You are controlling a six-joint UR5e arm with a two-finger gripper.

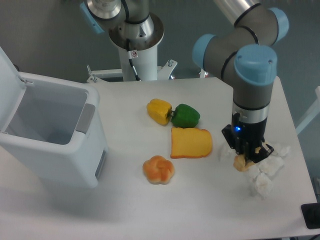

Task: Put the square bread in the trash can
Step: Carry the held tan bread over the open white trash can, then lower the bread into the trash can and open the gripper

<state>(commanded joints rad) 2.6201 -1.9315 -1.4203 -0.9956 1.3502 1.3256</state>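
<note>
1. The square bread (191, 143), a flat orange-yellow slice with a darker crust edge, is seen lying flat on the white table (150, 210), just to the image-left of the gripper (246, 159) and apart from it.
2. The gripper is seen well above the table near its right edge, pointing straight down from the grey and blue arm (252, 85). Whether its fingers are parted or closed cannot be told, since they are hidden by the black body of the tool.
3. A small tan piece (242, 163) is seen directly beneath the gripper, touching or nearly touching its tip; whether it is gripped cannot be told.
4. Crumpled white pieces (267, 172) are seen just to the image-right of and below the gripper, on the table.
5. A round bun (158, 169) with a lobed golden top is found further to the image-left of the gripper, below and beside the bread's lower left corner.
6. A green pepper (186, 115) and a yellow pepper (159, 111) are seen touching each other, up and to the image-left of the gripper, just above the bread's top edge.
7. The trash can (55, 150) stands well apart from the gripper, at the far image-left of the table, with its lid (9, 95) swung up and its inside exposed. A grey latch tab (85, 118) is seen on the rim facing the gripper.
</note>
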